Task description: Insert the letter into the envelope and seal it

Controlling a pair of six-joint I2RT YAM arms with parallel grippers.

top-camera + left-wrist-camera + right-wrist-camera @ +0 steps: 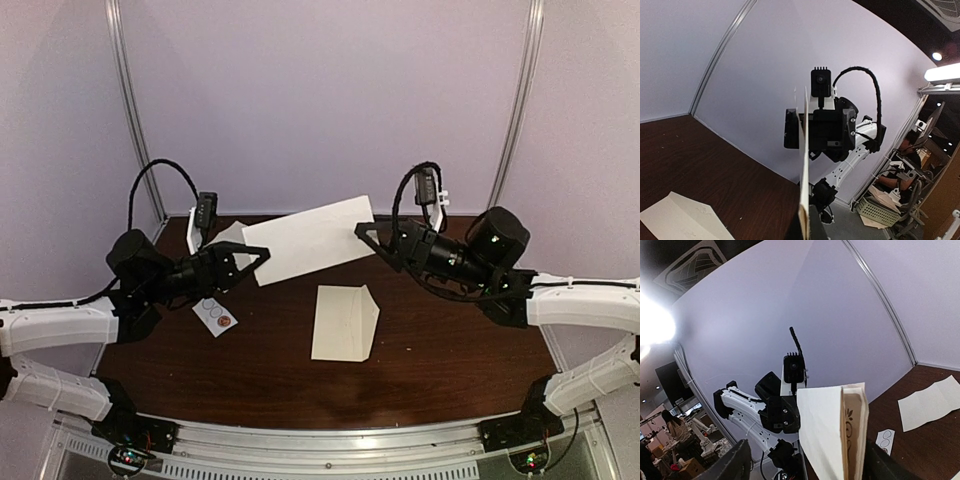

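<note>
The folded white letter hangs in the air between both grippers, above the back of the table. My left gripper [260,253] is shut on its left end; in the left wrist view the letter [804,165] shows edge-on, rising from the closed jaws [807,231]. My right gripper [363,232] is open around the right end. In the right wrist view the letter [827,430] stands between the spread fingers [735,462], its fold gaping on a printed ornament inside. A cream envelope with its flap open lies on the table below.
A second creased white sheet [228,234] lies at the back left, also seen in the right wrist view [932,402]. A small white card with round stickers [215,315] lies under the left arm. The dark wooden table [430,350] ends at a wall behind.
</note>
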